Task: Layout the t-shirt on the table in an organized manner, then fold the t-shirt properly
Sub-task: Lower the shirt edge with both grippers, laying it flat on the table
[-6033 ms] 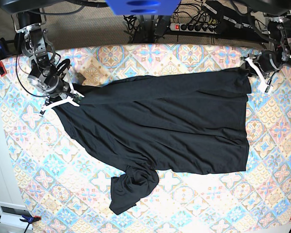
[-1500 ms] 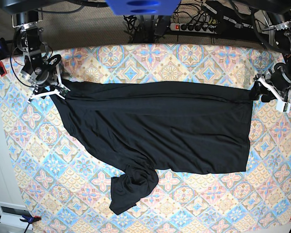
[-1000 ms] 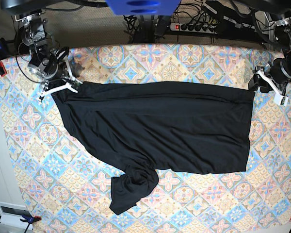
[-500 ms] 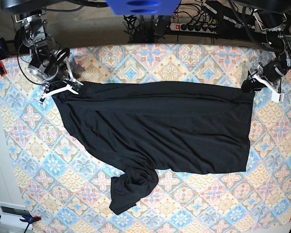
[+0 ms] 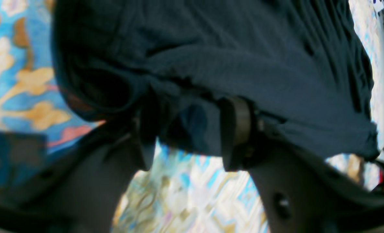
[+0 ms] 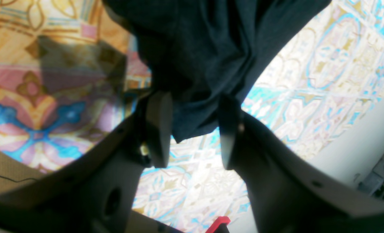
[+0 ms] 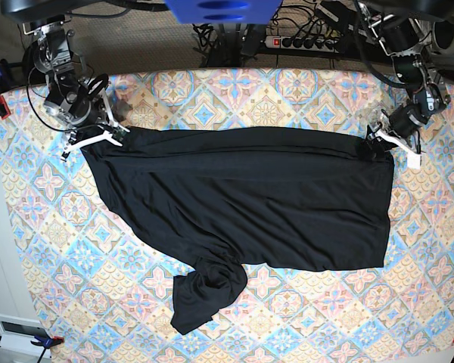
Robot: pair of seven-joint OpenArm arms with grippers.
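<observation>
I see the black t-shirt (image 7: 242,197) spread across the middle of the patterned worktop (image 7: 45,249), with one sleeve bunched at lower centre. My right gripper (image 7: 98,136) sits at the shirt's upper-left corner; in the right wrist view its fingers (image 6: 159,129) are part open over a gathered fold of fabric. My left gripper (image 7: 382,144) is at the upper-right corner, and the left wrist view shows cloth (image 5: 243,64) lying between its fingers (image 5: 237,129), which are closing on it.
</observation>
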